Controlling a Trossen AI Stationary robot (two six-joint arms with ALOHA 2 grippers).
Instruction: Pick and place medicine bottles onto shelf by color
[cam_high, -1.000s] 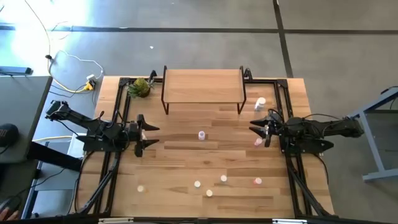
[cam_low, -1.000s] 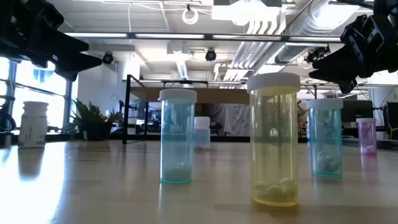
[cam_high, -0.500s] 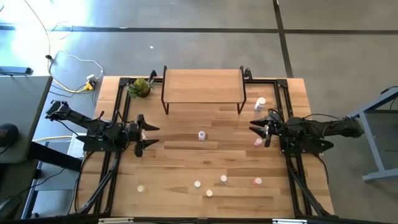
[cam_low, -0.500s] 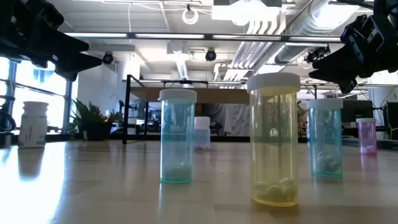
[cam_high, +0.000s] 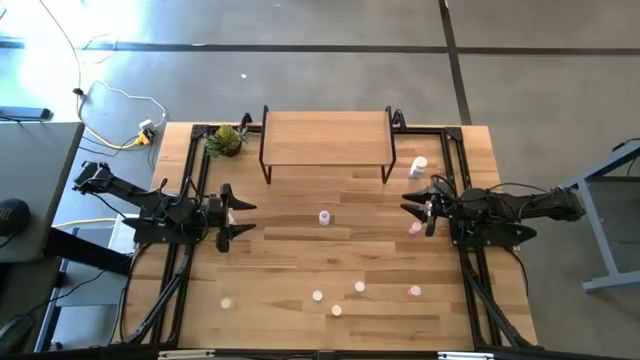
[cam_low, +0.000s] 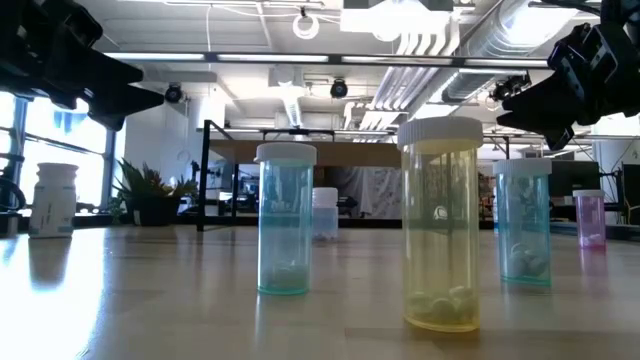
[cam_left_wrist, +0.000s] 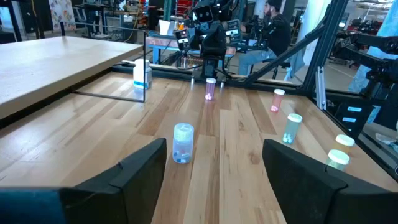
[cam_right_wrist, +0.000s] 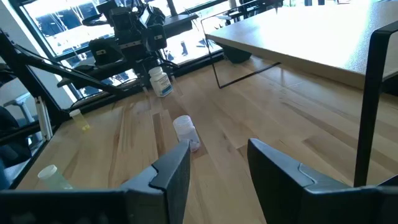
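Comparing with a second ago, we find nothing has moved: our left gripper (cam_high: 243, 217) hovers spread and empty at the table's left, our right gripper (cam_high: 417, 209) part-spread at the right beside a small pink bottle (cam_high: 415, 229). Every bottle remains off the bare light-wood shelf (cam_high: 325, 137), so sorting hasn't begun.

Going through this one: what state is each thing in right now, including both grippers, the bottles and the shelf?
Left gripper: jaws open, empty, above the table's left side.
Right gripper: jaws open, empty, above the right side.
Shelf: standing, nothing on it.
Pink bottle: upright, capped, on the table near the right gripper.
Yellow bottle: upright, capped, few pills inside.
White bottle: upright beside the shelf.
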